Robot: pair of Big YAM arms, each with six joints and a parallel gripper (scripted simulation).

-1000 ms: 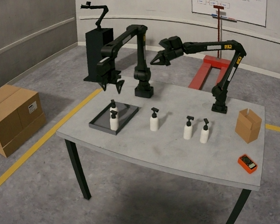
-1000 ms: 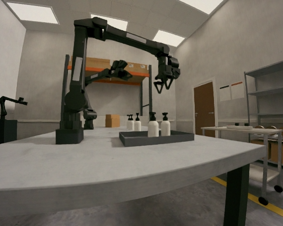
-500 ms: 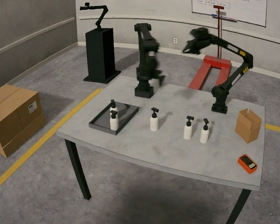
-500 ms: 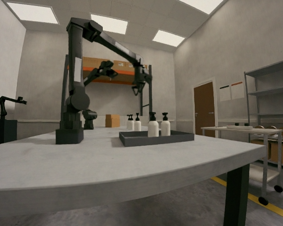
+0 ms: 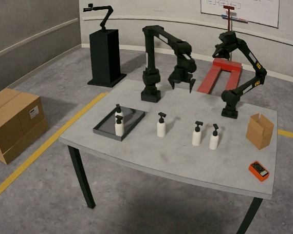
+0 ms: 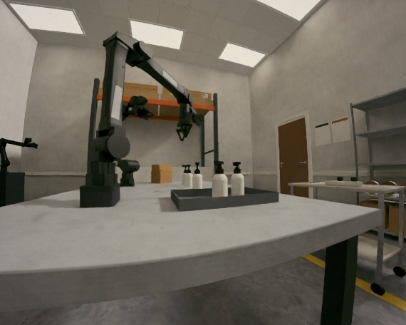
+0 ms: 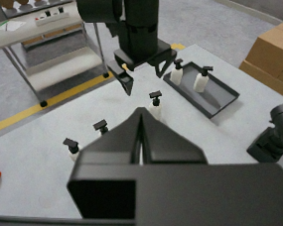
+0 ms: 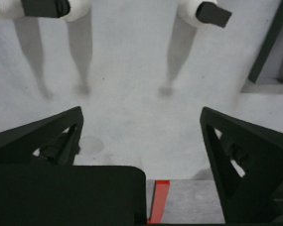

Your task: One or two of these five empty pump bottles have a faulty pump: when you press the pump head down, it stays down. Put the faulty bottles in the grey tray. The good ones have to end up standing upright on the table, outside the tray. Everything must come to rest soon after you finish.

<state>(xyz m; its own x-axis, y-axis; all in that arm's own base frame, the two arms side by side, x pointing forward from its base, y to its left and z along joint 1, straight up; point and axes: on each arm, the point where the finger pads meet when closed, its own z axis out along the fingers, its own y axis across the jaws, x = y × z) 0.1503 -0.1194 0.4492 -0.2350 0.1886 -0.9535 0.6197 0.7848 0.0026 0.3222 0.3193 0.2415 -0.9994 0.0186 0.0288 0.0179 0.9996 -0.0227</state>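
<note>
Two white pump bottles stand upright in the grey tray; their black heads sit low on the collars. Three more stand upright on the table: one nearest the tray, one farther along and one beside that. Their heads are raised on thin stems. My right gripper is open and empty, high behind the table bottles. My left gripper is shut and empty, raised well away from all bottles.
An open cardboard box stands near the table edge on the left arm's side. An orange multimeter lies at the corner beyond it. The right arm's base stands close to the tray.
</note>
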